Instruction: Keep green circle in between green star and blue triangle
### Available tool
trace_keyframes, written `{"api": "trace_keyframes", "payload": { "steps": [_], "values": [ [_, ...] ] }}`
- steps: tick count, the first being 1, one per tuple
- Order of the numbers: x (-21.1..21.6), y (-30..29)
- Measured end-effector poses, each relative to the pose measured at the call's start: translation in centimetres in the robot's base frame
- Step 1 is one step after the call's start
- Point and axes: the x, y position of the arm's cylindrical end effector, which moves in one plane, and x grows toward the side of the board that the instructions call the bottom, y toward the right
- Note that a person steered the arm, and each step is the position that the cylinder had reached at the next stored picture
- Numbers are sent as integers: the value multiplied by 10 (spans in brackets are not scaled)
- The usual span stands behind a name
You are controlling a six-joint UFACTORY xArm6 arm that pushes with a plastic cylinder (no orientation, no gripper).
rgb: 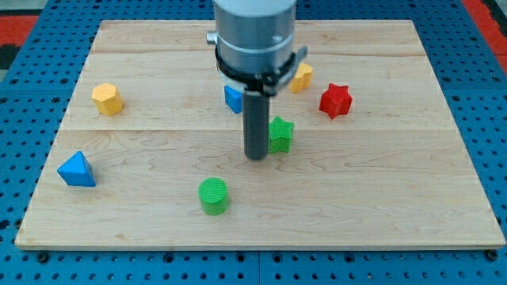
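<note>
- Resting on the wooden board, my tip is seen just beside the green star, at about the star's 8 o'clock; whether the two touch cannot be told.
- No jaws are carried by the arm: a straight dark rod is fitted, so nothing is gripped or held.
- The green circle is found toward the view's bottom, at roughly 7 o'clock from my tip and apart from it.
- The blue triangle is placed near the board's left edge, at about 9 o'clock from the green circle and well apart from it.
- The green circle is thus seen between the green star and the blue triangle in left-right terms, though it lies below the line joining them.
- A second blue block is partly hidden behind the arm's grey housing, at about 11 o'clock from my tip; its shape cannot be made out.
- A red star is set at about 2 o'clock from the green star, near it but apart.
- A yellow block is partly covered by the housing, at 10 o'clock from the red star.
- Another yellow block, of many-sided form, is seen at 1 o'clock from the blue triangle.
- No containers are shown; every block is laid directly on the board.
</note>
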Motion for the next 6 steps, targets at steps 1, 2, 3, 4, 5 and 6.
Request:
{"api": "trace_keyframes", "payload": {
  "steps": [1,2,3,4,5,6],
  "values": [
    [53,32],
    [86,-53],
    [48,-110],
    [6,-126],
    [28,-114],
    [35,-56]
  ]
}}
